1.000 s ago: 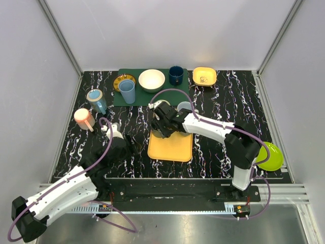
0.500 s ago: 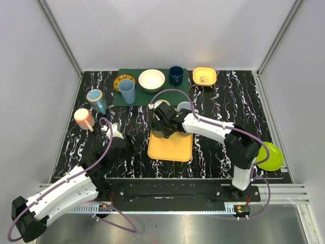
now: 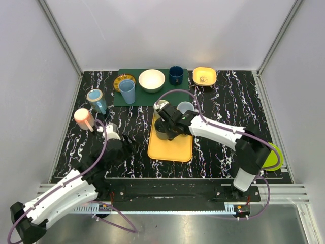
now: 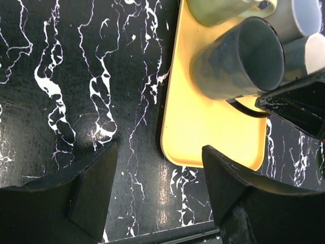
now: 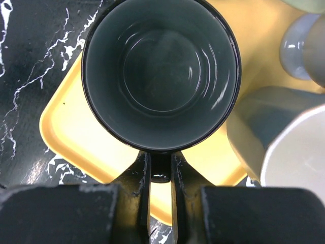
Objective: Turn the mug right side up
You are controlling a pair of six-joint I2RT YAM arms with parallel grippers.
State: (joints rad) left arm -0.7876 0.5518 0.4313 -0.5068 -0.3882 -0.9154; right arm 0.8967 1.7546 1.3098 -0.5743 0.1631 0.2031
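The dark grey mug [image 3: 163,133] stands upright on the yellow tray [image 3: 172,151], its handle pinched by my right gripper [image 3: 170,123], which is shut on it. In the right wrist view the mug's mouth [image 5: 160,71] faces the camera and the handle sits between the two fingers of the gripper [image 5: 160,162]. The left wrist view shows the mug [image 4: 238,63] standing upright on the tray [image 4: 203,127]. My left gripper [image 4: 158,148] stands open over the black marble table, left of the tray's near corner, with nothing in it.
A pale grey cup [image 3: 185,107] and a greenish mug [image 3: 161,104] stand at the tray's far end. On the green mat [image 3: 180,96] behind are a blue cup, a white bowl [image 3: 152,80] and a navy mug. A pink mug [image 3: 84,118] stands at the left, a lime bowl [image 3: 271,156] at the right.
My right gripper has closed on the mug's handle. The left arm has barely moved.
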